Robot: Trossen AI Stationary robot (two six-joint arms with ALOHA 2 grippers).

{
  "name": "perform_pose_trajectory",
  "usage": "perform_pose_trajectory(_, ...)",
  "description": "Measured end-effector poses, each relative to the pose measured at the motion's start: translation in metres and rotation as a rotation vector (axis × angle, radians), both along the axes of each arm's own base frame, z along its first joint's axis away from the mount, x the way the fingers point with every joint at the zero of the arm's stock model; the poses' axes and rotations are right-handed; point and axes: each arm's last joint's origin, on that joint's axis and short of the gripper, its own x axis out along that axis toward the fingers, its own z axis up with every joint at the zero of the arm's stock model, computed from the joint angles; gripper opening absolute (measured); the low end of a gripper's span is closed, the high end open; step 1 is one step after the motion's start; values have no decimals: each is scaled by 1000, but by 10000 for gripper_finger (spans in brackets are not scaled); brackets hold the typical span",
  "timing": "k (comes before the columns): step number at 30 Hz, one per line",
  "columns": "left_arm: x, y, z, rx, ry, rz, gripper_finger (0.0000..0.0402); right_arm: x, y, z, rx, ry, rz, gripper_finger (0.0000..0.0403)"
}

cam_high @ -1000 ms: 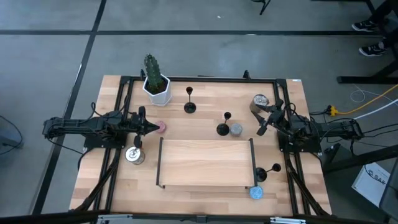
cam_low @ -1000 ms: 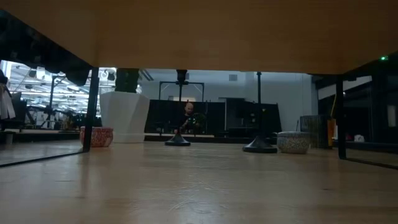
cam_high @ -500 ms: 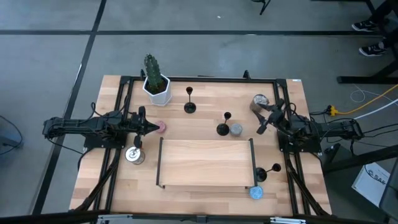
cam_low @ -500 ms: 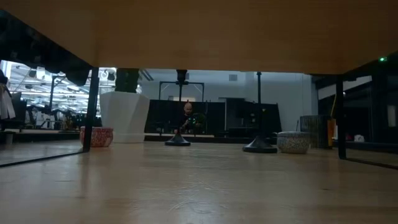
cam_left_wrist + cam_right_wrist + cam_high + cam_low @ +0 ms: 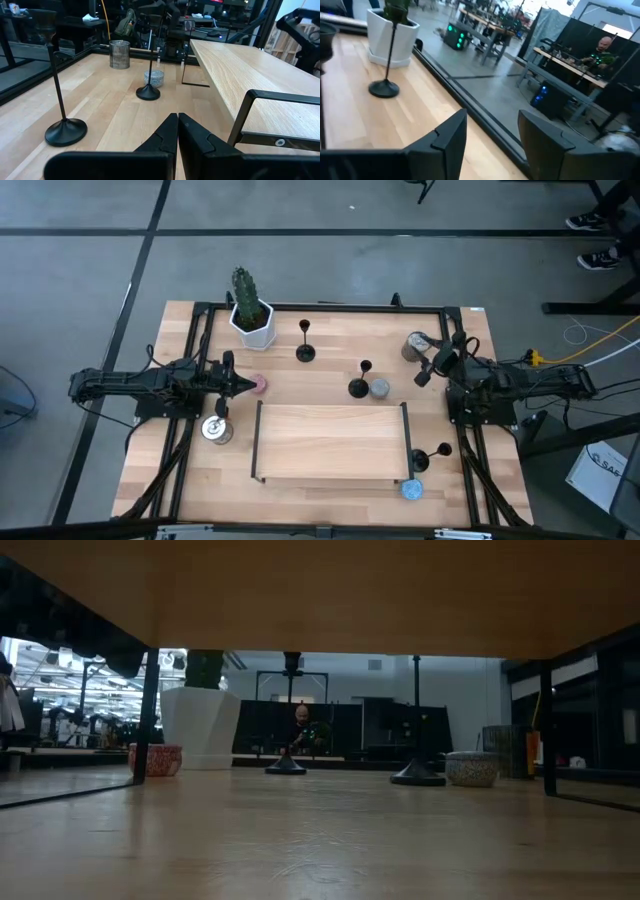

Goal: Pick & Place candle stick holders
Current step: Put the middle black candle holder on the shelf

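Raised shelf (image 5: 320, 590) partly hides the arms in low view; right pincer (image 5: 492, 132) gapes empty, left (image 5: 177, 131) closed

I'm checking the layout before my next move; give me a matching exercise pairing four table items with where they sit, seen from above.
Things:
1. pink tin
2. grey tin
3. blue tin
4. white cactus pot

Places:
A. near corner of the raised wooden platform, right arm's side
B. far edge of the table, left arm's side
C. at the left gripper, fingers shut
D. beside a candle stick holder mid-table

Pairs: 1-C, 2-D, 3-A, 4-B
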Motion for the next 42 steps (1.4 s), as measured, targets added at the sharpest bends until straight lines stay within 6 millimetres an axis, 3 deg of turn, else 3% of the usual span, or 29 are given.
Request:
perform_pose_trajectory(12, 0, 0, 0, 0, 0, 0, 6, 38, 15, 33, -12, 105, 88, 179)
perform_pose_trajectory(27, 0, 0, 0, 0, 0, 0, 6, 43, 36, 33, 80, 122, 547, 179)
perform_pose_trajectory(42, 0, 0, 0, 0, 0, 0, 6, 43, 37, 32, 90, 123, 587, 179)
